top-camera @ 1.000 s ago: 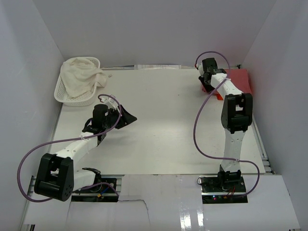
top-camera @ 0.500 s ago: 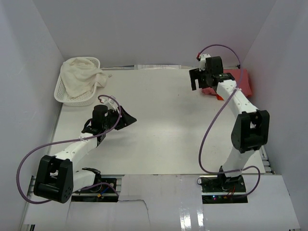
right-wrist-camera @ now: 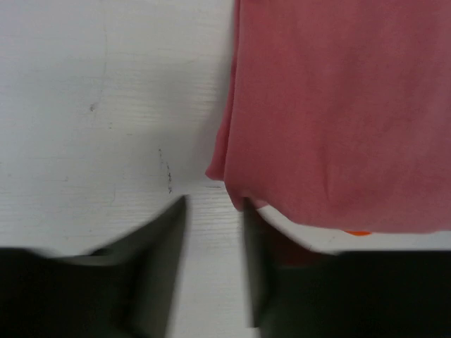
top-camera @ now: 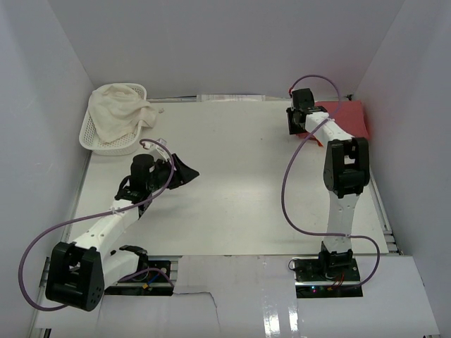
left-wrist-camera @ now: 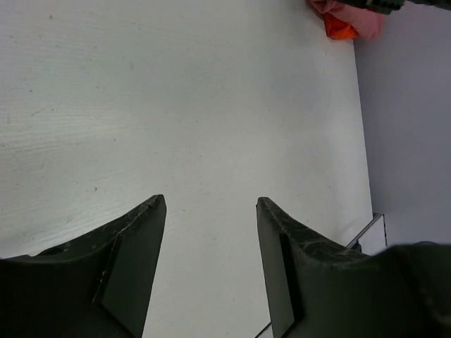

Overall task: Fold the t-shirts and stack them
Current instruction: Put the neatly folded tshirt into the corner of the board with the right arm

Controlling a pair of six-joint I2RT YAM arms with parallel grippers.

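Right wrist view: my right gripper (right-wrist-camera: 215, 211), jaws apart and empty, hangs by the lower-left corner of the rose-red t-shirt (right-wrist-camera: 338, 105), likely limp and light, where I'd pinch.

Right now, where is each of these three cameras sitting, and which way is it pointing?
Top external: high behind the robot, looking down on the table; the left arm and right arm show.
Left wrist: on the left arm, looking across the table; the left gripper shows.
Right wrist: looking down at the rose-red t-shirt; the right gripper shows.
Shared: all three catch that t-shirt.
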